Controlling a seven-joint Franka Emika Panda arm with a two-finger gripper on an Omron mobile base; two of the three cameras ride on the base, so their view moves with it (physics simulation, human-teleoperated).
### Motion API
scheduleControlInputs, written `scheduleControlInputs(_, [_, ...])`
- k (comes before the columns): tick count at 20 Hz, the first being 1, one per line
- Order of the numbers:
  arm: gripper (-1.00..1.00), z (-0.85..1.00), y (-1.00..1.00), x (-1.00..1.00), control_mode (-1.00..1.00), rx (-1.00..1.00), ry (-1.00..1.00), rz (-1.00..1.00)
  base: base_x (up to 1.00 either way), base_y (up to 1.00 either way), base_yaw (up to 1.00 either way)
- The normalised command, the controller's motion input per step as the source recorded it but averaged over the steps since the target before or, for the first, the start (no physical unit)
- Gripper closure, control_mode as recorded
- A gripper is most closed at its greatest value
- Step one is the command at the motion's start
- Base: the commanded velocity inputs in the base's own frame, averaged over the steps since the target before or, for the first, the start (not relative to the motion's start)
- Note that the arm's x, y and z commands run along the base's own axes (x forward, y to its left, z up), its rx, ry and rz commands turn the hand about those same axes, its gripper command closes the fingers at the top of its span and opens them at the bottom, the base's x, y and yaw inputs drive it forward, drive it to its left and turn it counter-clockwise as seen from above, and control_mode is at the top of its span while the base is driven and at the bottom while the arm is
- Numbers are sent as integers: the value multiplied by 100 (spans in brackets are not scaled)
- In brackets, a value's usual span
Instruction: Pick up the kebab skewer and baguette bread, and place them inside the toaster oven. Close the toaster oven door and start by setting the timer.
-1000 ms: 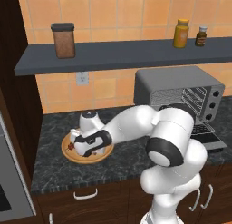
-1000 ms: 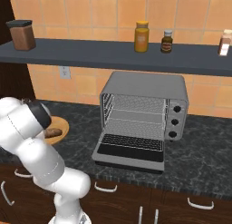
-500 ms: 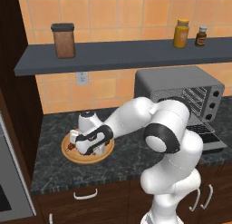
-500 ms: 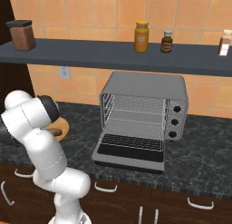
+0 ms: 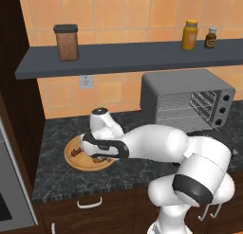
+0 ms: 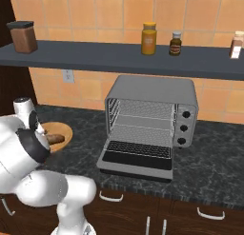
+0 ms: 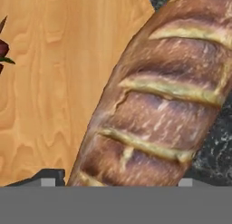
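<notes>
Baguette bread lies on a round wooden board, dark counter.

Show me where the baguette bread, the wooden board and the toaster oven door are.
baguette bread (image 7: 154,109): hand view, middle of the slashed crust.
wooden board (image 5: 71,159): left base view, bare left rim.
toaster oven door (image 6: 137,154): right base view, centre of the lowered glass panel.

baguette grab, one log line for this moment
phase: grasp | gripper: closing around baguette, on board | skewer: on board | oven door: open
</notes>
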Motion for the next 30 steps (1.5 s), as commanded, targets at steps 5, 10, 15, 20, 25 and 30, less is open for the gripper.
scheduleControlInputs(5, [100,92,-100,-100,-100,7,-10,26,0,0,0])
scheduleControlInputs(10, [100,64,-100,-66,-100,0,0,31,0,0,0])
scheduleControlInputs(15, [100,51,-100,-35,-100,0,0,32,0,0,0])
scheduleControlInputs(20, [100,40,-100,0,-100,0,2,31,0,0,0])
scheduleControlInputs(25, [100,6,-100,3,-100,-2,2,33,0,0,0])
scheduleControlInputs(30, [100,4,-77,57,-100,0,0,29,0,0,0])
